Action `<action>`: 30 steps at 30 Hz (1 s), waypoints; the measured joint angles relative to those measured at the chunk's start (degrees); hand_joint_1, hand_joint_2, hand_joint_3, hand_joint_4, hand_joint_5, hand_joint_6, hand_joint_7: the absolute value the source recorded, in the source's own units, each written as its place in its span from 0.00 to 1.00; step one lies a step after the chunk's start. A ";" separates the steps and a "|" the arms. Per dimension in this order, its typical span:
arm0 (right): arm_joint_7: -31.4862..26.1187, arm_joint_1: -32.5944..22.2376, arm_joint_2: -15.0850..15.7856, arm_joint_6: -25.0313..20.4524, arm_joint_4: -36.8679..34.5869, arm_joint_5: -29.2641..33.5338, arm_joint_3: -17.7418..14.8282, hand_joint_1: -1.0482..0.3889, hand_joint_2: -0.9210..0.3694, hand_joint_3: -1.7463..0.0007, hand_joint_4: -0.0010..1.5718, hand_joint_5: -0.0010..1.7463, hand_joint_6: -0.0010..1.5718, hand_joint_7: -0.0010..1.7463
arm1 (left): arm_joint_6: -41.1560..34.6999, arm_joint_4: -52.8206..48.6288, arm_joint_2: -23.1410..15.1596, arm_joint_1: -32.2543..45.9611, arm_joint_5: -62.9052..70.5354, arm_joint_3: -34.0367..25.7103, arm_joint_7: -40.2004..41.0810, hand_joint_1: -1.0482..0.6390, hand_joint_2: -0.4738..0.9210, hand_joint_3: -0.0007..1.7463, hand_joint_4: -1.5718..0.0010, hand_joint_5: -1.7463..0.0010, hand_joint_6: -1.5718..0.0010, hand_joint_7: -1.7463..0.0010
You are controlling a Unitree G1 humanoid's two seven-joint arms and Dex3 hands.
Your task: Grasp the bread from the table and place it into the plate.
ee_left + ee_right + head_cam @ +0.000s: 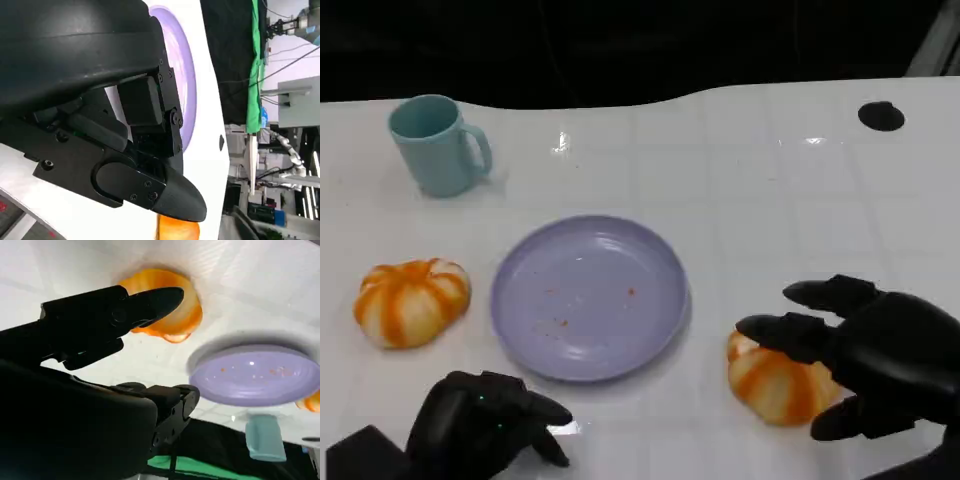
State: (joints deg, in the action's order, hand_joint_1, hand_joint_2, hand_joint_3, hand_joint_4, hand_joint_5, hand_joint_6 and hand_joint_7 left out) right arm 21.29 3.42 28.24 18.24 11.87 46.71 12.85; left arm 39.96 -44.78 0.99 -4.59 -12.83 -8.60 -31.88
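Two orange-and-white bread rolls lie on the white table. One bread sits left of the lilac plate, the other bread to its right. My right hand hovers over the right bread with fingers spread above it and the thumb low at its near side; it does not grip it. The right wrist view shows a finger stretched across that bread, with the plate beyond. My left hand rests near the table's front edge with fingers curled in, holding nothing.
A light blue cup stands at the back left. A small black disc lies at the back right. The plate holds only a few crumbs. The left wrist view shows the plate rim and a piece of bread.
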 measured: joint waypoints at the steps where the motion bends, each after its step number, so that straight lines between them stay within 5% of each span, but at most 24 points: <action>1: -0.31 0.36 0.00 -0.08 -0.65 0.22 0.51 0.28 0.00 0.99 0.07 0.09 0.16 0.00 | -0.04 0.34 0.00 0.16 0.01 0.05 0.02 0.00 1.00 0.00 0.11 0.53 0.00 0.89; 21: -7.60 7.25 -0.08 -3.55 -16.61 6.72 8.88 0.29 0.00 0.97 0.10 0.07 0.18 0.01 | 0.31 0.58 0.09 1.19 0.09 0.71 0.89 0.00 1.00 0.00 0.11 0.53 0.00 0.87; 26: -9.80 10.23 -0.29 -3.05 -21.50 6.65 11.01 0.37 0.00 0.92 0.26 0.09 0.28 0.03 | 0.23 0.61 0.10 1.29 0.07 0.78 0.90 0.00 1.00 0.00 0.11 0.53 0.00 0.87; 28: -12.26 11.23 -0.79 -2.00 -23.99 6.29 11.41 0.45 0.00 0.90 0.44 0.23 0.40 0.05 | 0.22 0.61 0.10 1.31 0.08 0.78 0.91 0.00 1.00 0.00 0.11 0.53 0.00 0.88; 30: -17.64 12.07 -2.00 0.59 -27.82 5.28 11.47 0.50 0.00 0.88 0.49 0.47 0.54 0.04 | 0.22 0.61 0.10 1.34 0.08 0.80 0.91 0.00 1.00 0.00 0.11 0.53 0.00 0.88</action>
State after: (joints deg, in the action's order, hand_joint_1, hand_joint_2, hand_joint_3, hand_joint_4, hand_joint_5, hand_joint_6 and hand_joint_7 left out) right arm 3.65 15.49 26.24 18.83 -15.95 51.99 24.32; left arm 40.18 -44.17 1.09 -3.26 -12.74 -7.80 -30.97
